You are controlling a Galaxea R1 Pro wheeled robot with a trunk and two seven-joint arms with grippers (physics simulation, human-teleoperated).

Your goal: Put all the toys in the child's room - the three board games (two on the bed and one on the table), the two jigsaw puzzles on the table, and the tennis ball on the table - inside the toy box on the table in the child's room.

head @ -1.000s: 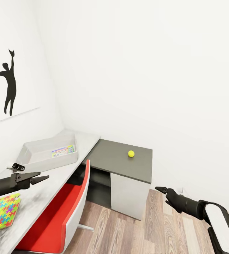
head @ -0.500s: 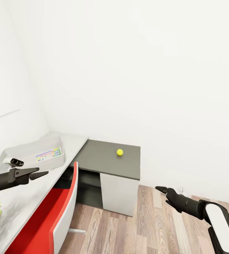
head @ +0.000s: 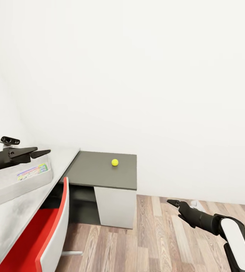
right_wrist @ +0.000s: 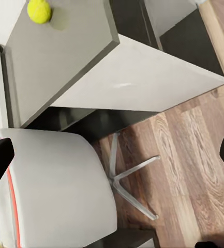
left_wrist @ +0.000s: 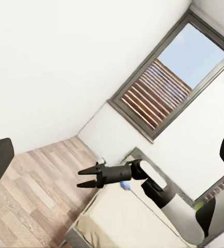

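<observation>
The tennis ball [head: 115, 162] rests on the dark grey section of the table [head: 99, 177]; it shows again in the right wrist view [right_wrist: 39, 10]. The light grey toy box [head: 1, 190] stands on the pale top at the left, with a printed game box [head: 32, 172] leaning inside it. My left gripper [head: 39, 153] hovers open over the toy box with nothing in it. Off to the right, over the floor, my right gripper [head: 174, 204] is open and empty, well short of the ball. In the left wrist view the beige bed [left_wrist: 117, 222] shows with a small blue object [left_wrist: 123, 184] on it.
A red chair with a white back [head: 50, 241] is pushed up to the pale top, its metal legs [right_wrist: 127, 181] on the wood-plank floor [head: 167, 234]. A white door [head: 113, 206] closes only the right part of the dark section's front. A window [left_wrist: 163, 88] is set in the wall by the bed.
The whole view has swung right, so the puzzle square and the silhouette print have left the picture. My left gripper now sits higher, over the toy box. The right arm keeps its pose.
</observation>
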